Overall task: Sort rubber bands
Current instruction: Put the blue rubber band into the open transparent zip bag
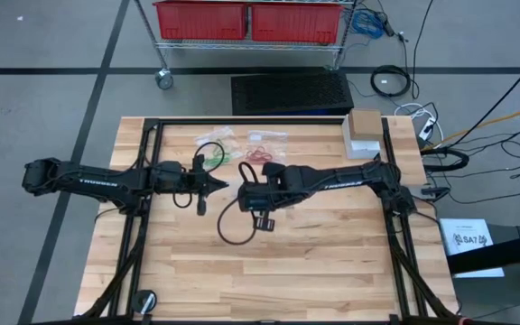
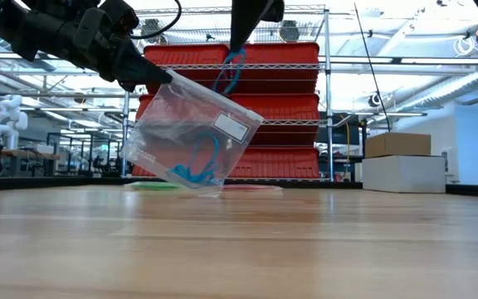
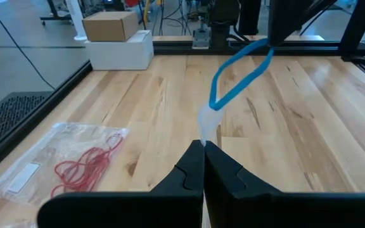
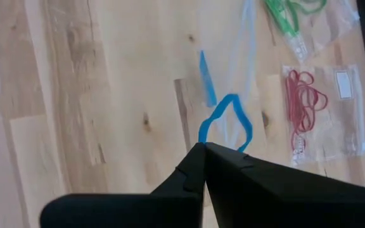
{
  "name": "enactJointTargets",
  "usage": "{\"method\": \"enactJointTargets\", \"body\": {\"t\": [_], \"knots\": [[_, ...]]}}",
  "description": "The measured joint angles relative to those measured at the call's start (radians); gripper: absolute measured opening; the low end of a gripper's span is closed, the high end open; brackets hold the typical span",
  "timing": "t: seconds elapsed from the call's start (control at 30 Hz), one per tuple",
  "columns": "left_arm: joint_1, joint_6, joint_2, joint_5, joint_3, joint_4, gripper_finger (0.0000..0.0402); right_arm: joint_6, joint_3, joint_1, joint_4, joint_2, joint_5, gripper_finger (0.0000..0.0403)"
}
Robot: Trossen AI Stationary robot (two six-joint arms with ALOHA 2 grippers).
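Seemingly near the end, we pinch the clear bag (image 2: 191,133) of blue bands with the left gripper (image 2: 152,79), dangle one last blue rubber band (image 3: 241,73) above it from the shut right gripper (image 4: 203,147), while red bands (image 4: 304,104) and green bands (image 4: 290,12) lie bagged.

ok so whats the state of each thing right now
left pincer: shut on the clear bag's edge
clear bag: lifted, tilted, blue bands inside
right pincer: shut on blue rubber band, held above the bag
red bands: bagged, flat on table
green bands: bagged, flat on table
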Motion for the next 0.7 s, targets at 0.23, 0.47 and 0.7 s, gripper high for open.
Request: {"method": "enactJointTargets", "body": {"t": [0.23, 0.47, 0.7], "knots": [[0.0, 0.0, 0.0, 0.0, 0.0, 0.0, 0.0002, -0.001, 0.0, -0.007, 0.001, 0.0, -0.002, 0.0], [0.0, 0.0, 0.0, 0.0, 0.0, 0.003, 0.0002, -0.001, 0.0, -0.013, 0.02, 0.0, -0.049, 0.0], [-0.002, 0.0, 0.0, 0.0, 0.0, 0.003, 0.0002, -0.015, 0.0, -0.03, 0.061, 0.0, -0.076, 0.0]]}}
